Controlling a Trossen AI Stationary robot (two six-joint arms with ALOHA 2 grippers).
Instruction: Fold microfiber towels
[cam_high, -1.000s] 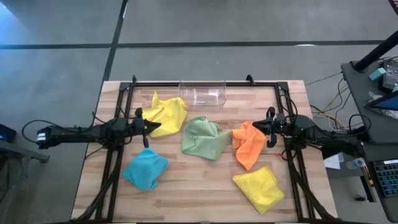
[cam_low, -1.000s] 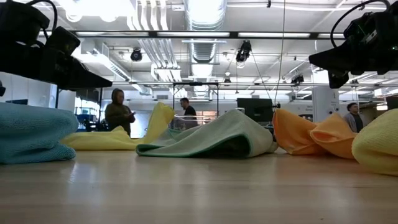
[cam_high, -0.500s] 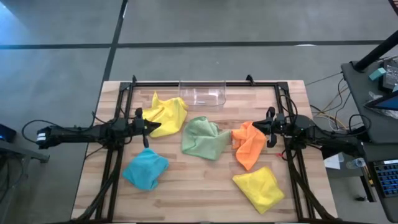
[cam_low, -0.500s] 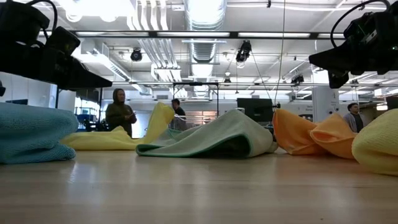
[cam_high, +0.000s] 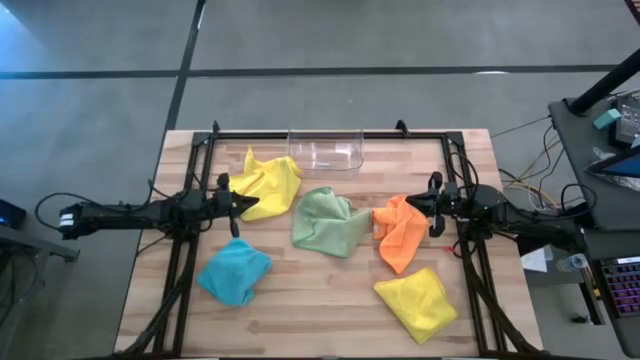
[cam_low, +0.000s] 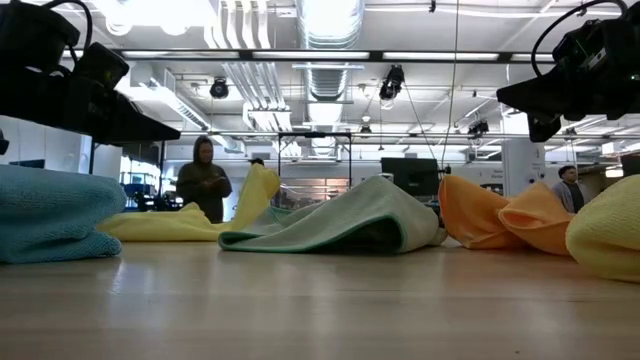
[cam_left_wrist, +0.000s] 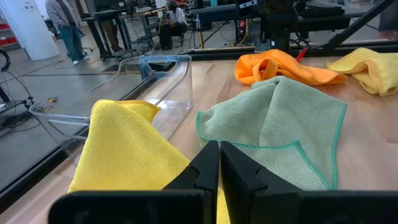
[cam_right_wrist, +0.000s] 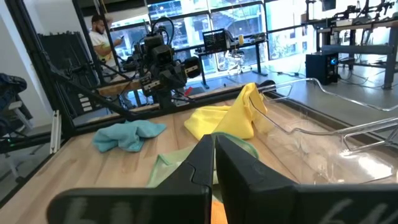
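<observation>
Five crumpled microfiber towels lie on the wooden table: a yellow one (cam_high: 268, 182) at the far left, a pale green one (cam_high: 328, 220) in the middle, an orange one (cam_high: 400, 232) to its right, a second yellow one (cam_high: 416, 302) at the near right, and a light blue one (cam_high: 234, 272) at the near left. My left gripper (cam_high: 250, 204) is shut and hangs above the near edge of the far yellow towel (cam_left_wrist: 124, 149), clear of it. My right gripper (cam_high: 408, 204) is also shut and hangs above the orange towel. Both are well above the table in the low view.
A clear plastic bin (cam_high: 325, 148) stands at the table's far edge, just beyond the far yellow towel. A black frame (cam_high: 330, 134) runs around the table top. Bare wood shows along the near edge (cam_high: 320, 320) between the blue and the near yellow towel. People move in the room behind.
</observation>
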